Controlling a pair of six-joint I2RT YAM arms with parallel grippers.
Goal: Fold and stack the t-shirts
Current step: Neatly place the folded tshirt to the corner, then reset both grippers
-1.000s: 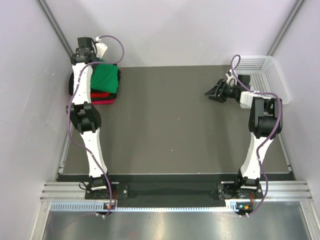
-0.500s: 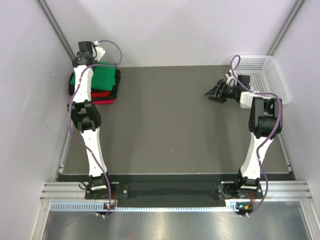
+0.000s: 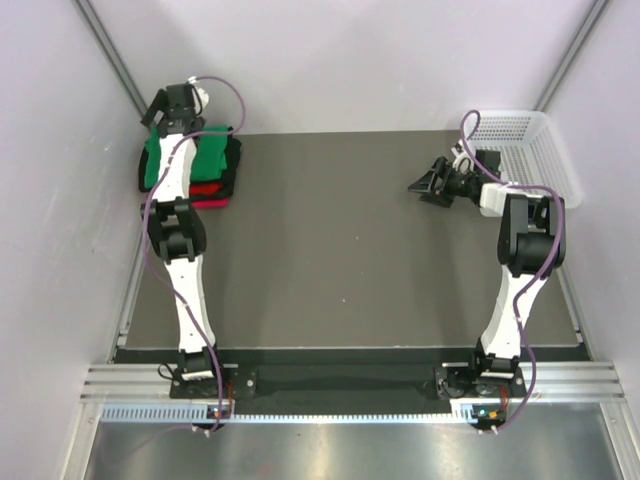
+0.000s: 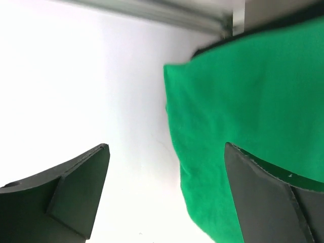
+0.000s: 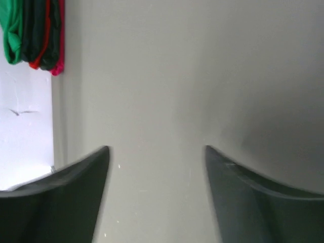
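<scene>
- The left arm [image 3: 168,190] crosses the stack of t-shirts [image 3: 222,168] in the top view and hides its middle. The lower layers show only as thin edges.
- From the left wrist, only part of the green t-shirt [image 4: 243,116] is in view, cut off at the right and bottom borders. Whether the cloth touches the finger in front of it cannot be told.
- The black t-shirt [image 3: 237,172] and red t-shirt [image 3: 205,188] peek out below the green one, with a pink-red strip lowest.
- The stack lies at the far left corner of the table [image 3: 340,260], against the wall [image 3: 60,200].
- The left gripper [image 3: 172,104] hangs past the stack's far edge, jaws spread wide and gripping nothing.
- The right gripper [image 3: 424,184] is well apart from the stack, above the far right of the table near the white mesh basket [image 3: 545,150]. Its jaws are also parted and empty.
- The stack lies flat, green on top. It looks slightly longer across the table than deep, its layered edges facing the table's middle.
</scene>
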